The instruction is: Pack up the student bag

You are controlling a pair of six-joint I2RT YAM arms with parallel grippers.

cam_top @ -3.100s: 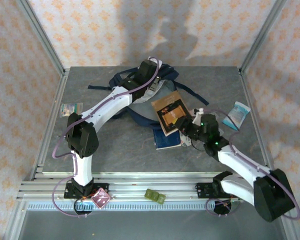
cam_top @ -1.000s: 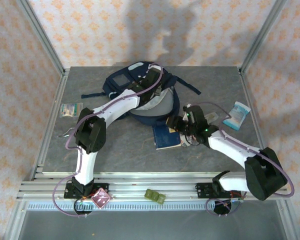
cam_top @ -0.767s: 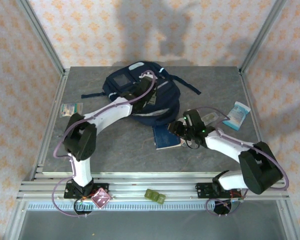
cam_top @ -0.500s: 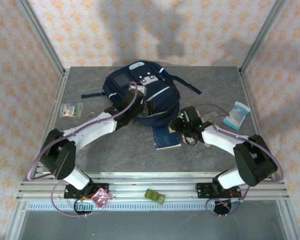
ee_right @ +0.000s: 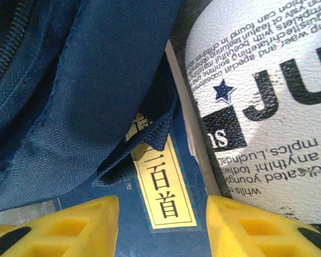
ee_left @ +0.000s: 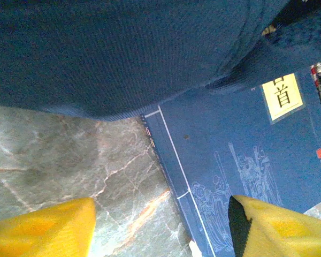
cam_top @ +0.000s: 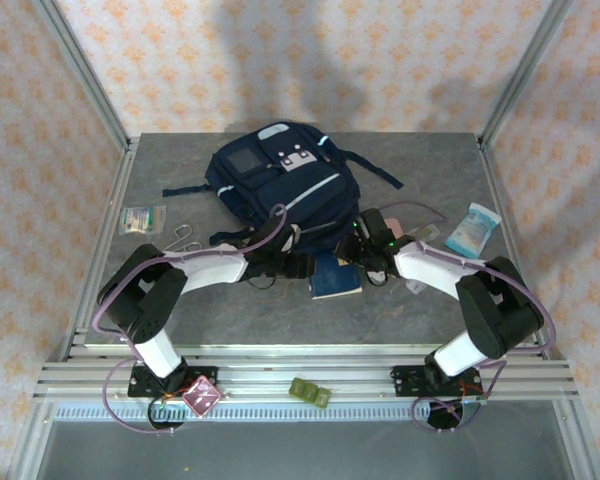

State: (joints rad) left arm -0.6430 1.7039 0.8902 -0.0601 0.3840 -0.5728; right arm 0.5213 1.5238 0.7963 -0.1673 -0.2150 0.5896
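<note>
yellow-tipped, the left gripper (cam_top: 298,265) has let go of the bag (cam_top: 280,180) and dropped low, jaws apart and empty. the bag now lies flat at the table's back. the blue book (cam_top: 335,280), tucked under its edge, looks unpacked; the right gripper (cam_top: 363,243) hovers above it, jaws apart.

student bag (cam_top: 280,180) lies far-centre on the worktop (cam_top: 230,310). book (cam_top: 335,278) lies flat on the worktop on the bag's near side, its far edge tucked under the bag's near edge. left gripper (cam_top: 302,264) is at the book's left edge, right gripper (cam_top: 360,250) at its far right corner. lettered object (ee_right: 267,107) lies just right of the book. small packet (cam_top: 142,218) is by the worktop's left edge, wire loop (cam_top: 185,237) just right of it. pouch (cam_top: 472,228) is on the right, well apart from the bag. Near rail (cam_top: 380,372), between the arm bases: block (cam_top: 310,392), with square tag (cam_top: 200,397) left of it.
</note>
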